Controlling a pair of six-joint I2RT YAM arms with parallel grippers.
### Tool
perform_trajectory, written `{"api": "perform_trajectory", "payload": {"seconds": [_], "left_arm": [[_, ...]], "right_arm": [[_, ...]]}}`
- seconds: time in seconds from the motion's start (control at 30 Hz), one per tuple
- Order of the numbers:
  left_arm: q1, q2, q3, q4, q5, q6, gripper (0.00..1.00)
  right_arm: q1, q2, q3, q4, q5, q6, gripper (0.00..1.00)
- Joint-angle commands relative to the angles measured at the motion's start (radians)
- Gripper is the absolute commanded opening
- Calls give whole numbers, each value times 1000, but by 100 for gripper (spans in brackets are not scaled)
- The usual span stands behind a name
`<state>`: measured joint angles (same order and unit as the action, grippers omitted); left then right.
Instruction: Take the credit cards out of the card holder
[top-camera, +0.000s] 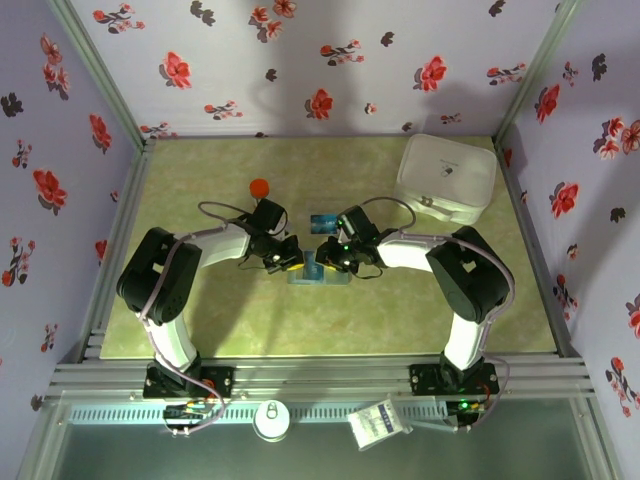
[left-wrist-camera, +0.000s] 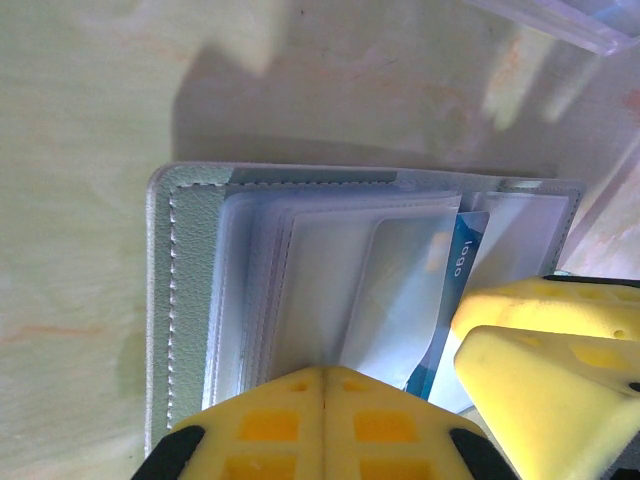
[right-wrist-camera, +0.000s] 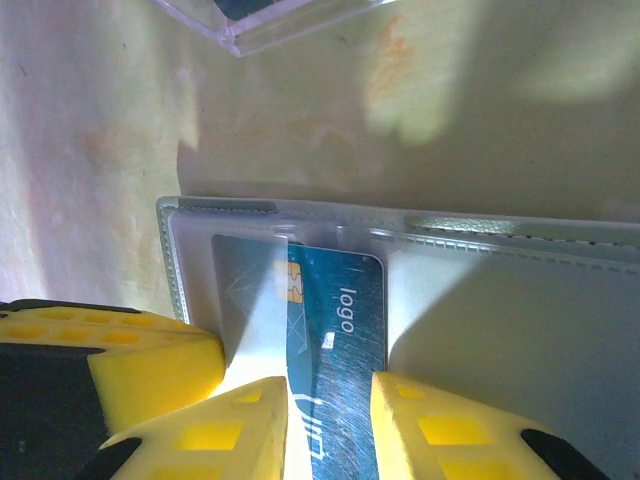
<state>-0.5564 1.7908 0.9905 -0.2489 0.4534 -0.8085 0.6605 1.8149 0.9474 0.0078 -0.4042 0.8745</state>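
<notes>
Two pincers meet over the card holder (top-camera: 318, 272) at mid-worktop (top-camera: 250, 320), left pincer (left-wrist-camera: 325, 385) closed together on its clear sleeves, right pincer (right-wrist-camera: 328, 400) part open around the blue card (right-wrist-camera: 335, 320) still partly pocketed, white lidded container (top-camera: 445, 178) beyond.

one open grey card holder (top-camera: 322, 272), one blue credit card (right-wrist-camera: 335, 340) visible in its sleeves, one clear plastic box (top-camera: 324, 222), one white lidded container (top-camera: 446, 178), one orange-capped bottle (top-camera: 259, 187), two yellow-fingered grippers, left gripper (top-camera: 284, 258), right gripper (top-camera: 332, 256)
</notes>
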Motion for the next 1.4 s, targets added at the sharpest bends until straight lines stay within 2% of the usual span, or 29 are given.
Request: {"api": "perform_trajectory", "payload": {"seconds": [0.0,0.6,1.0,1.27,1.37], "left_arm": [[-2,22,16,-50,-15,16,0],[-3,25,23,-56,-16,12,0],[-4,22,22,-57,-18,12,0],[-5,22,22,-58,-19,9,0],[-7,22,25,-58,-19,10,0]], "right_arm": [[-6,7,-15,-14,8,-5,30],[-19,-67,-60,35,7,-9,30],[-21,-5,-72,99,-43,23,29],[-21,-4,-65,92,-43,18,29],[-21,3,-54,40,-17,2,29]]}}
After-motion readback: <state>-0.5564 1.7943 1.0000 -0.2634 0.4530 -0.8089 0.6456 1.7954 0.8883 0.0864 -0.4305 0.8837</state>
